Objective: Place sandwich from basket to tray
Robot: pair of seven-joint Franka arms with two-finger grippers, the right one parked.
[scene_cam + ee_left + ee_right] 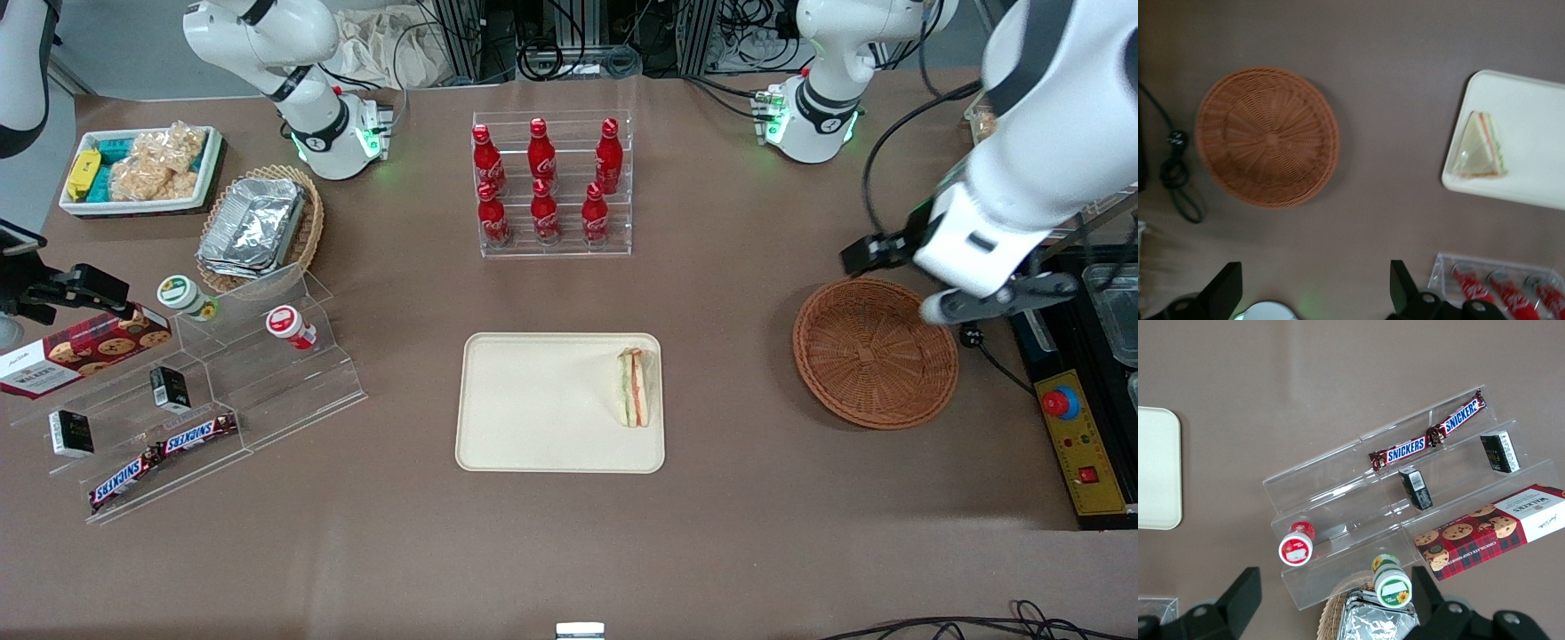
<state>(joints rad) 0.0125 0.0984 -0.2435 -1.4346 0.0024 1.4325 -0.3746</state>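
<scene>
Lying flat on smooth cream tray [542, 404], rounded corners, low rim: sandwich [635, 387], triangular wedge, pale bread, orange, red and green layers, glossy clear wrap, close to the rim at the working arm's end. Round reddish-brown wicker basket [875, 352] with radial weave, holding nothing, on matte brown table [569, 533], well apart from tray. Gripper [1315, 290] raised above basket's edge at the working arm's end, fingers [1225, 290] spread wide, gripping nothing. Sandwich well apart from fingers, basket off to one side.
</scene>
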